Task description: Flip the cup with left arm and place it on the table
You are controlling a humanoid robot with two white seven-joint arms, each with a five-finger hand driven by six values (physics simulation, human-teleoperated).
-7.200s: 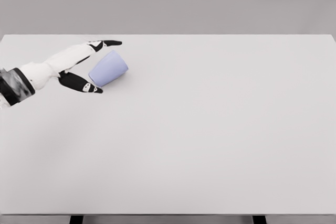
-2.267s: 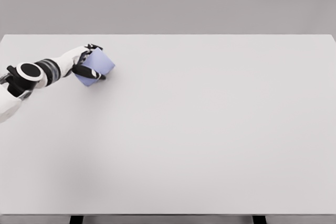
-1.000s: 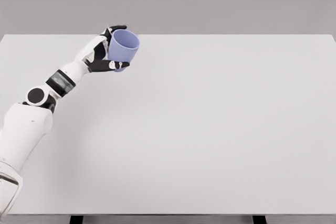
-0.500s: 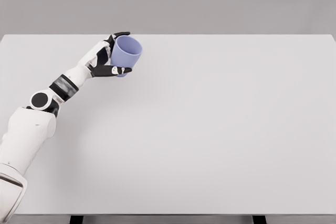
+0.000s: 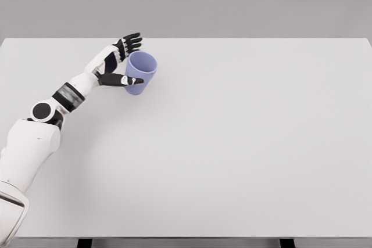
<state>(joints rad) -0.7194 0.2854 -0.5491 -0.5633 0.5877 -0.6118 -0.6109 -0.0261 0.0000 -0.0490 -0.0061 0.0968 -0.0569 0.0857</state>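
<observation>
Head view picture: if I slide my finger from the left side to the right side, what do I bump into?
White arm → left robot hand, fingers spread open → purple cup, standing mouth-up beside the hand → then only bare white table to the right edge.

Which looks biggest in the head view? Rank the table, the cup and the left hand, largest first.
1. Table, by far.
2 and 3. Cup and left hand, fingers spread: they look alike, so no ranking.

Cup (image 5: 140, 72) upright — fingers (image 5: 131, 42) newly spread
</observation>
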